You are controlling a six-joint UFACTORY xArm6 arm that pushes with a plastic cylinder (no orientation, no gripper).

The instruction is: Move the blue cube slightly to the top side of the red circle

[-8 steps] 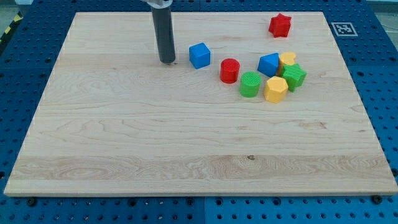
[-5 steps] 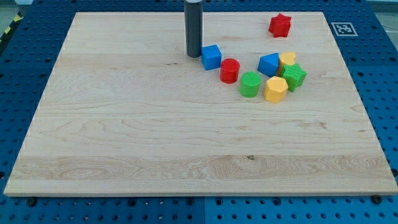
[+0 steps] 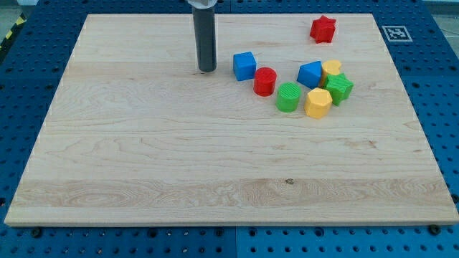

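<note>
The blue cube (image 3: pixel 244 66) sits on the wooden board, just up and left of the red circle (image 3: pixel 265 81), nearly touching it. My tip (image 3: pixel 207 69) rests on the board to the left of the blue cube, with a clear gap between them. The rod rises straight up out of the view's top.
A cluster lies right of the red circle: a green cylinder (image 3: pixel 289 97), a second blue block (image 3: pixel 310 74), a yellow block (image 3: pixel 318 103), another yellow block (image 3: pixel 331 69) and a green star-like block (image 3: pixel 340 87). A red star (image 3: pixel 323 29) sits near the top right.
My tip moved right and pushed the blue cube right, toward the red circle, then drew back to the left, leaving a gap.
</note>
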